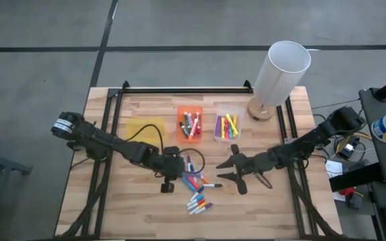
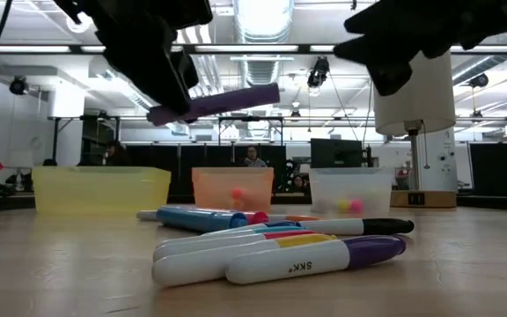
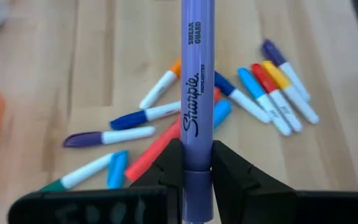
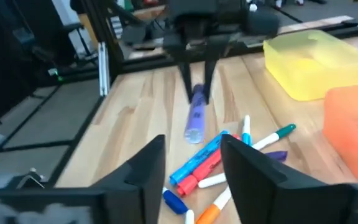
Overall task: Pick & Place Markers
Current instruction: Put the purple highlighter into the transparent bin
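A: Left pincer [image 3: 194,177] pinches my purple marker [image 3: 197,93] near one end, lifted above the pile of markers [image 1: 198,194] at six o'clock on the table [image 1: 139,207].

B: Right pincer [image 4: 191,165]?

A: Spread, empty, three o'clock. Marker seems light, stiff, slick; I'd grip mid-barrel.

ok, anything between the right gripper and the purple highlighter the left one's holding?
Nothing in the air. In the right wrist view the right gripper is open and looks straight at the purple highlighter clamped in the left gripper; loose markers lie on the table below.

The table [image 1: 139,207] is pale, smooth-grained wood; the markers [image 2: 289,251] glossy plastic; the bins [image 2: 104,189] translucent, frosted plastic.
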Robot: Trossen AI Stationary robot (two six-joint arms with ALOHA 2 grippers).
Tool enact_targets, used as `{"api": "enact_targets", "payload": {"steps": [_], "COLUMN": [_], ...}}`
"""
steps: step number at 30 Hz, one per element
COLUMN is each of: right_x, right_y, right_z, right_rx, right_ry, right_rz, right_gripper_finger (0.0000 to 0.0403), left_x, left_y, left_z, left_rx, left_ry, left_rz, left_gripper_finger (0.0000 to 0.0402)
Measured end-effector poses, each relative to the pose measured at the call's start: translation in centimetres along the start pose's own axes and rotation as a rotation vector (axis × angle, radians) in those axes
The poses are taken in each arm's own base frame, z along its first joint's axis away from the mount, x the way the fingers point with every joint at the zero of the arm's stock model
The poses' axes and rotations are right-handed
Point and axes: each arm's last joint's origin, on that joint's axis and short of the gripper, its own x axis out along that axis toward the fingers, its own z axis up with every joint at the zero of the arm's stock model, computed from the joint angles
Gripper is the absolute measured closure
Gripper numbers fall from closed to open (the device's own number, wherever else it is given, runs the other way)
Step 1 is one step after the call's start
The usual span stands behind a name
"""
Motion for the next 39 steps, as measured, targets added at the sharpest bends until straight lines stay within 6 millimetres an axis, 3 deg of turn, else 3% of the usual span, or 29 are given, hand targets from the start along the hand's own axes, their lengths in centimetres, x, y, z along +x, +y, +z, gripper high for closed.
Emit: {"api": "enact_targets", "payload": {"steps": [7, 16, 39], "right_x": [2.6, 5.7, 6.3], "right_y": [0.4, 0.2, -0.4], "right_z": [0.3, 0.6, 0.0], "right_rx": [-0.03, -0.098, -0.084], "right_ry": [0.016, 0.019, 0.068], "right_rz": [-0.047, -0.154, -0.183], "right_gripper_finger": [0.0201, 0.0195, 0.0198], "left_x": [-0.2, -0.6, -1.2], "left_y": [1.3, 1.4, 1.2], "left_z": [0.8, 1.3, 2.1], "left_rx": [-0.033, -0.034, -0.033], "left_ry": [-0.011, -0.014, -0.026], "left_rz": [0.027, 0.027, 0.016], "left_gripper_finger": [0.0352, 0.0352, 0.0351]}}
